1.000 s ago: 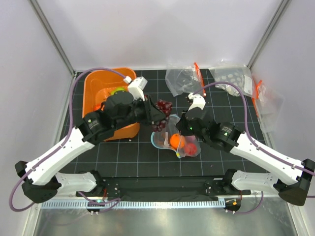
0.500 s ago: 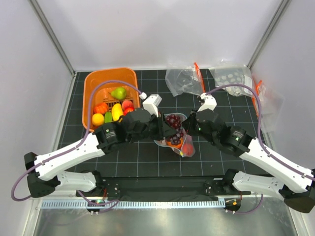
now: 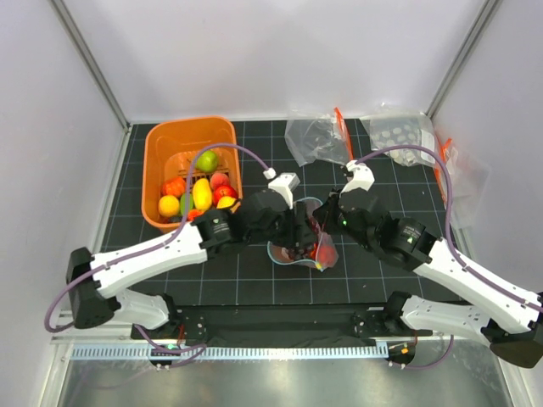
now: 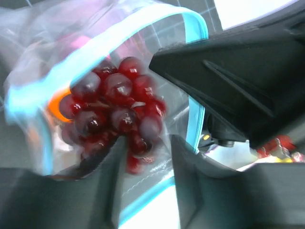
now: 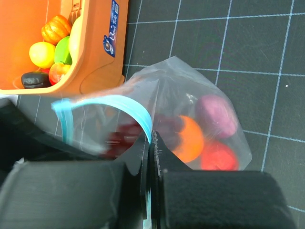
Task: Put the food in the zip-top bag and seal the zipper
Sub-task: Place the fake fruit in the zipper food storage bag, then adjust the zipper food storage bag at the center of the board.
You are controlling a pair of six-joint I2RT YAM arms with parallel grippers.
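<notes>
The clear zip-top bag [image 3: 321, 254] lies at mid table with its light-blue zipper [image 5: 109, 102] held open. My right gripper [image 5: 151, 138] is shut on the zipper strip at the mouth's edge; it also shows in the top view [image 3: 326, 225]. My left gripper [image 4: 145, 143] is opening to let go of the dark red grapes [image 4: 114, 109] in the bag's mouth [image 4: 128, 36]; the top view shows it too [image 3: 299, 234]. Inside the bag lie an orange fruit [image 5: 189, 138], a red one [image 5: 219, 158] and a pink-purple one [image 5: 217, 114].
An orange basket [image 3: 159, 144] at the left holds several more toy fruits [image 3: 204, 188]; its wall shows in the right wrist view [image 5: 97, 57]. Other clear bags with orange-red strips [image 3: 316, 136] [image 3: 407, 136] lie at the back right.
My left arm has swung right from the basket with the grapes and brought them down into the bag's mouth. My right gripper has stayed shut on the bag's edge.
</notes>
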